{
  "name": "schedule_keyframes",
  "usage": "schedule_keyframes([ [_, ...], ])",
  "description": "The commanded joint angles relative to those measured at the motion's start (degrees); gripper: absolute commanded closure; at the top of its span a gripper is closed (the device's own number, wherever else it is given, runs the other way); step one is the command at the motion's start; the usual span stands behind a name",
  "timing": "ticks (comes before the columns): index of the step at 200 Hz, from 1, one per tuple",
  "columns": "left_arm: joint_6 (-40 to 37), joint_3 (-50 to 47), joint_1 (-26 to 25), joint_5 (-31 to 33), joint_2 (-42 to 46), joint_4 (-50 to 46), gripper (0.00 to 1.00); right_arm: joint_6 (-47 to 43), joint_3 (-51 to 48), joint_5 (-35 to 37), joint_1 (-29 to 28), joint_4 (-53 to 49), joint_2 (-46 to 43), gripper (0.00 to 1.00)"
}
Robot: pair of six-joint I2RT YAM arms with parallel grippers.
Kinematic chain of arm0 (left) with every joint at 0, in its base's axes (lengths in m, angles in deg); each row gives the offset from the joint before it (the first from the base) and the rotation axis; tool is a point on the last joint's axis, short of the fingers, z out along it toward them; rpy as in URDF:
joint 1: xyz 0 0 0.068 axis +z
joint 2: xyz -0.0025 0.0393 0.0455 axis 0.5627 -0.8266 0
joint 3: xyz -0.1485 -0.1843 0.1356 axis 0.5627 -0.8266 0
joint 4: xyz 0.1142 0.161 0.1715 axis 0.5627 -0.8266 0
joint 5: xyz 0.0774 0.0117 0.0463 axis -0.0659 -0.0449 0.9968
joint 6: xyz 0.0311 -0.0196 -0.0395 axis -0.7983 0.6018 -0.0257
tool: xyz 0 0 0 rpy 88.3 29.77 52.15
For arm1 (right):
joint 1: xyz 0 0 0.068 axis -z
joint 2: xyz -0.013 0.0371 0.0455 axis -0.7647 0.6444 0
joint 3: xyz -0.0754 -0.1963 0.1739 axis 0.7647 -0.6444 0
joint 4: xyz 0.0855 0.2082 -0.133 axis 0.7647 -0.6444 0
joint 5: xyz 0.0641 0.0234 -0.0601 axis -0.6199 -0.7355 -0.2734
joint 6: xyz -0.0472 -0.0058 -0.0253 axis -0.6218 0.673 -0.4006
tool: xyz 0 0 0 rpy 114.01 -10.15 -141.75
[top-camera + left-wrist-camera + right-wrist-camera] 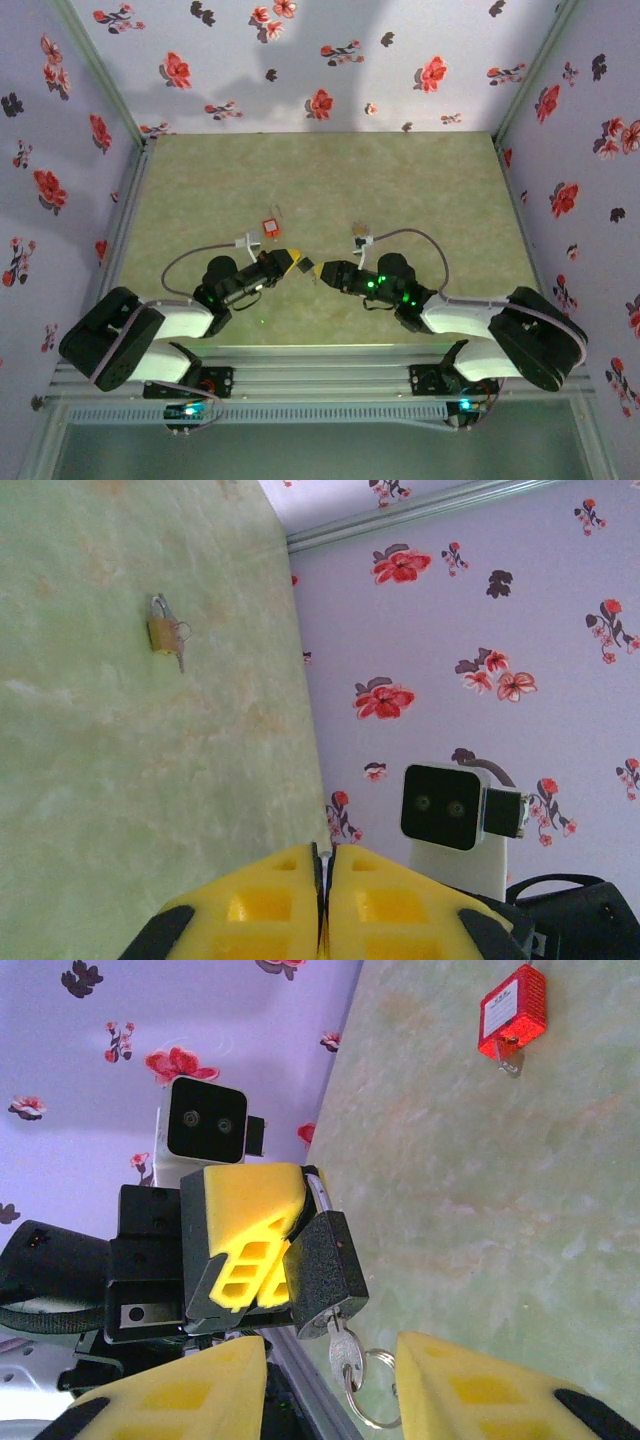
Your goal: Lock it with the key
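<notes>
A black padlock (325, 1265) hangs in the air between the two arms, held by its shackle in my left gripper (324, 852), which is shut on it. A silver key (344, 1353) with a ring sticks out of the padlock's bottom. My right gripper (330, 1365) is open, its yellow fingers (200, 1390) either side of the key without touching it. From above, the left gripper (291, 262) and right gripper (320, 270) meet tip to tip at the padlock (307, 267) over the table's near middle.
A red padlock (270, 225) (512, 1010) with a key lies on the green table (420, 190) behind the left gripper. A small brass padlock (358, 238) (162, 633) with keys lies behind the right gripper. Flowered walls enclose the table.
</notes>
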Motion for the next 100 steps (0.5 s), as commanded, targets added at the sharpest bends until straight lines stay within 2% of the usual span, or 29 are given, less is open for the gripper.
schedule_keyframes([
  [1, 0.8, 1.2, 0.1, 0.8, -0.3, 4.1, 1.0, -0.5, -0.5, -0.3, -0.6, 2.6, 0.3, 0.64],
  [100, 1.1, 1.2, 0.1, 1.0, -0.3, 4.4, 1.0, 0.1, -0.2, -1.3, -1.6, 6.0, 3.9, 0.67],
])
